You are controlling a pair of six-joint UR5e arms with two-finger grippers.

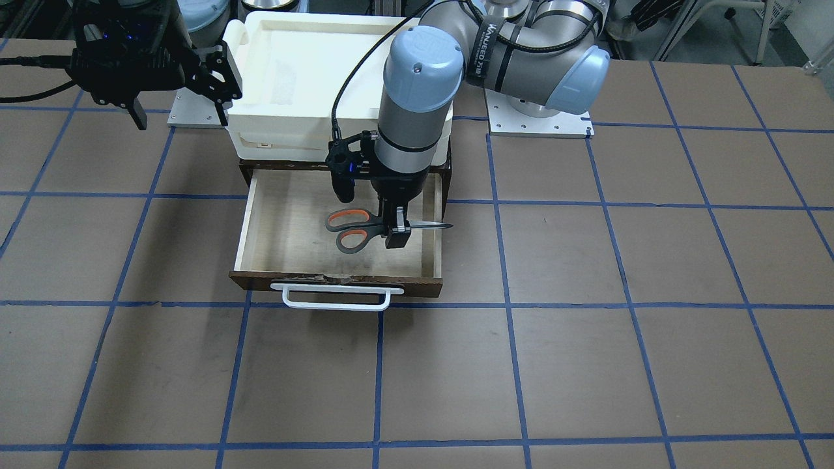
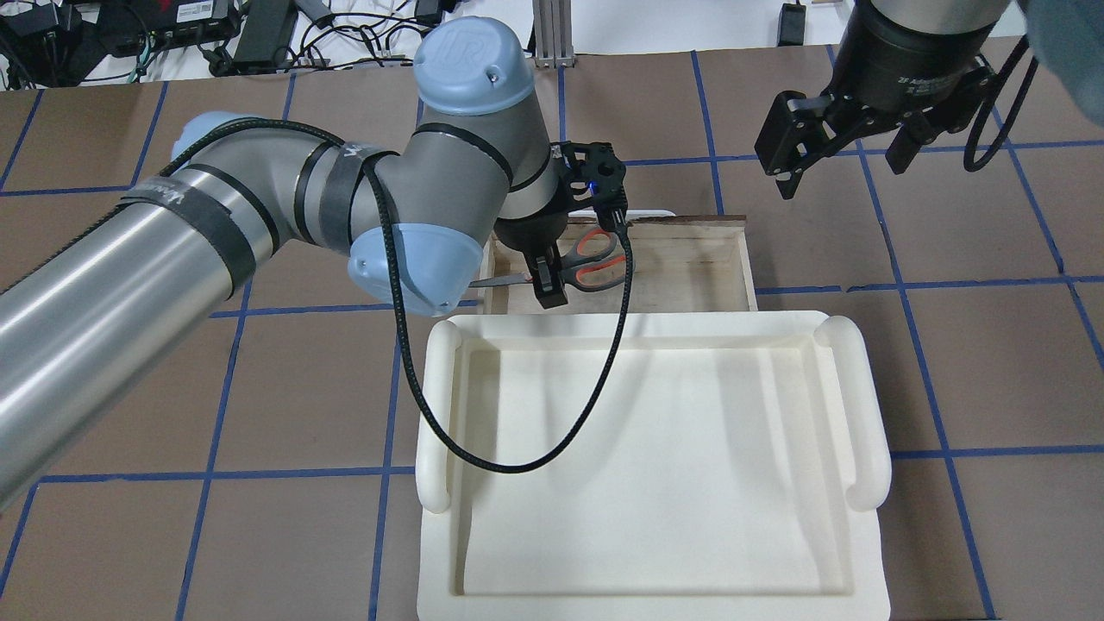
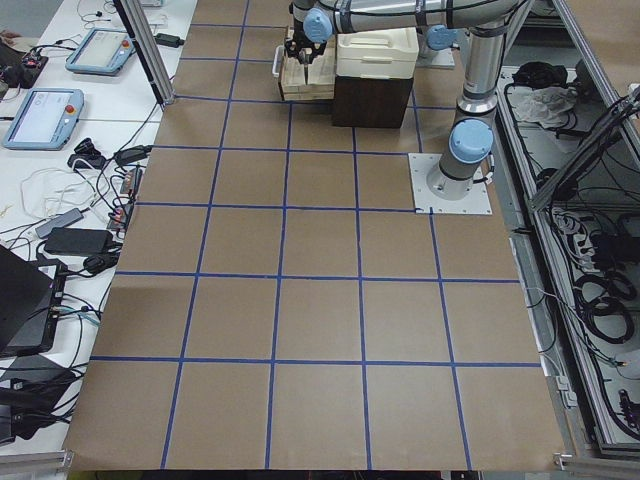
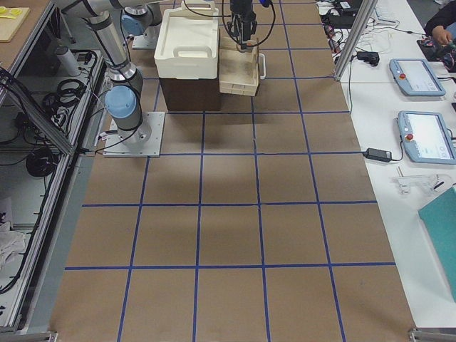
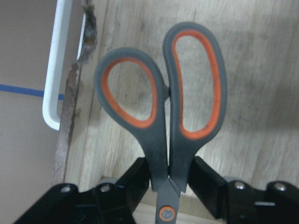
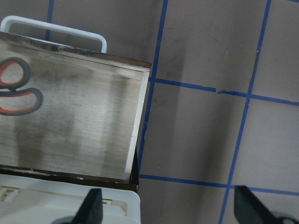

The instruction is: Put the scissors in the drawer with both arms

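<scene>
Scissors (image 1: 373, 228): over the open drawer (image 1: 293, 228), a little right of centre in the front view. They lie level, with the orange-lined loops toward the drawer's middle. The blade tip points frame right and reaches over the drawer's right side wall. Whether they touch the floor cannot be told.
Left gripper (image 1: 397, 233): points straight down into the drawer. Its jaws are narrow and clamped on the scissors just past the red pivot, where the handles meet. In the left wrist view both black fingers (image 5: 205, 179) press the grey shanks from either side.
Left arm (image 1: 417, 85): comes in from the upper right of the front view, with its wrist upright above the drawer.
Right gripper (image 2: 841, 159): upper right of the overhead view, above the table (image 1: 586, 326) and well apart from the scissors. Its jaws are wide and hold nothing.
Drawer: pulled out toward the bottom of the front view. Its pale plywood floor is bare except under the scissors.
Handle (image 1: 335, 301): a white bar on the drawer's dark front, touched by nothing.
Bin (image 2: 435, 405): cream-white, on top of the dark cabinet behind the drawer.
</scene>
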